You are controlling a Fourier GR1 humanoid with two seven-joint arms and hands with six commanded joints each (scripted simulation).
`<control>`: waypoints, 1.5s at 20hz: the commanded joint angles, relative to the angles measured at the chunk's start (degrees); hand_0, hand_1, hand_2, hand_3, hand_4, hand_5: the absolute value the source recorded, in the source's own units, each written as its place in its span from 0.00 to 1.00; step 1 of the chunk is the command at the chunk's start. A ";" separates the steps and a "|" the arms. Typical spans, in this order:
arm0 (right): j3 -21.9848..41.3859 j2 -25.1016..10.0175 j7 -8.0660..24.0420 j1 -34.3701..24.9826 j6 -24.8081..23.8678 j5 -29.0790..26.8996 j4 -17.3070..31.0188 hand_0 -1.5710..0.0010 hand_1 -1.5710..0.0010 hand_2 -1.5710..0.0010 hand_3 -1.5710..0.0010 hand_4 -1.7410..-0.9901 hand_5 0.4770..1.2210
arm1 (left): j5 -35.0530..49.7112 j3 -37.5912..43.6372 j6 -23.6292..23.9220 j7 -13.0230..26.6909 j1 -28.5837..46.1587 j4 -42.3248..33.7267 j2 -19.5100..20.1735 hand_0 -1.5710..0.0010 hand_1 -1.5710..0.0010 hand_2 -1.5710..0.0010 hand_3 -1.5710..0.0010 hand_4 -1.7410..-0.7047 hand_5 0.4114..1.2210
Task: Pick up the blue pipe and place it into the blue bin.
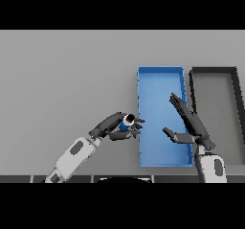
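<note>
Both arms are showing white casings with grey oval insets, the left hand (117,126) and right hand (190,125) appearing dark, with slender, segmented fingers and grey wrists.

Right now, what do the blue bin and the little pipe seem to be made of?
Blue bin: probably plastic, uniform matte blue with thin walls. Blue pipe, held in the left hand: hard to judge; blue, pale hollow end, perhaps plastic.

Matt grey table (62,79), smooth plastic-looking blue bin (160,71), dull dark-rimmed grey bin (213,71), glossy blue pipe (125,124), smooth white-and-grey arm shells, matt dark hands.
</note>
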 commanded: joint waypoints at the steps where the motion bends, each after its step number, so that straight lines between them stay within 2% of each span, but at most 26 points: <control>1: 1.04 -1.32 2.02 -0.99 1.44 -0.84 -1.42 1.00 1.00 1.00 1.00 0.64 0.06 | 0.35 0.71 -0.30 -0.53 -0.49 0.84 0.10 0.00 0.00 0.00 0.08 0.01 1.00; 6: 5.80 -4.52 9.72 -9.05 5.06 -5.08 -6.13 1.00 1.00 1.00 1.00 0.59 0.06 | -0.23 0.02 -0.29 -0.15 -0.08 0.34 -0.18 0.00 0.00 0.00 0.08 0.01 1.00; 7: 6.53 -4.87 11.54 -11.16 5.20 -5.34 -6.20 1.00 1.00 1.00 1.00 0.59 0.06 | -0.62 0.11 0.06 0.50 -0.76 0.62 -0.53 0.00 0.00 0.00 0.09 0.01 1.00; 10: 9.10 -4.78 14.43 -16.20 6.46 -6.96 -6.44 1.00 1.00 1.00 1.00 0.59 0.07 | -0.68 0.41 -0.37 -0.12 -0.84 0.56 0.06 0.00 0.00 0.00 0.09 0.01 1.00; 14: 12.06 -3.96 15.78 -21.46 9.39 -5.98 -3.81 1.00 1.00 1.00 1.00 0.61 0.07 | 0.00 0.56 -1.37 -1.24 -0.42 0.73 0.18 0.00 0.00 0.00 0.08 0.01 1.00; 16: 13.62 -2.14 16.83 -24.80 10.04 -6.03 -1.75 1.00 1.00 1.00 1.00 0.64 0.07 | 0.13 0.85 -1.72 -2.43 -0.93 1.47 -0.31 0.00 0.00 0.00 0.07 0.01 1.00; 20: 15.68 1.14 19.33 -28.91 9.99 -5.56 1.72 1.00 1.00 1.00 1.00 0.69 0.06 | 1.57 1.24 -3.20 -1.19 -1.18 1.77 -0.05 0.00 0.00 0.00 0.04 0.01 1.00; 24: 16.16 2.54 19.67 -31.35 11.22 -5.52 4.98 1.00 1.00 0.98 1.00 0.69 0.05 | 2.04 1.39 -4.15 -1.35 -0.85 1.45 0.62 0.00 0.00 0.00 0.04 0.01 1.00; 25: 16.49 2.96 19.22 -31.75 11.93 -5.29 5.81 1.00 0.99 0.97 1.00 0.68 0.05 | 2.22 1.29 -4.39 -1.17 -0.77 1.03 0.80 0.00 0.00 0.00 0.08 0.02 1.00; 26: 16.42 3.84 20.01 -33.84 11.84 -5.54 7.27 0.99 0.98 0.96 0.99 0.67 0.05 | 3.08 1.45 -5.09 -0.72 -0.95 1.49 0.60 0.00 0.00 0.00 0.06 0.02 1.00; 27: 16.95 4.53 20.94 -34.84 12.16 -5.86 8.01 0.97 0.95 0.93 0.97 0.63 0.06 | 3.18 1.51 -5.20 -0.78 -1.45 1.34 0.34 0.00 0.00 0.00 0.11 0.02 1.00; 28: 16.98 4.57 21.17 -35.75 12.76 -6.19 8.53 0.91 0.89 0.88 0.93 0.58 0.06 | 1.75 1.67 -5.13 -3.39 -1.51 1.33 1.09 0.05 0.11 0.13 0.27 0.11 1.00; 29: 17.08 4.81 22.15 -36.66 12.91 -6.61 8.69 0.82 0.80 0.79 0.85 0.52 0.07 | -1.31 0.69 -3.60 -0.50 -2.73 2.06 1.17 0.21 0.29 0.30 0.41 0.12 1.00; 30: 17.70 5.43 21.48 -36.34 13.41 -5.91 9.30 0.70 0.68 0.68 0.76 0.47 0.08 | -3.39 0.01 -3.25 0.63 -3.32 1.86 2.09 0.37 0.43 0.44 0.53 0.15 1.00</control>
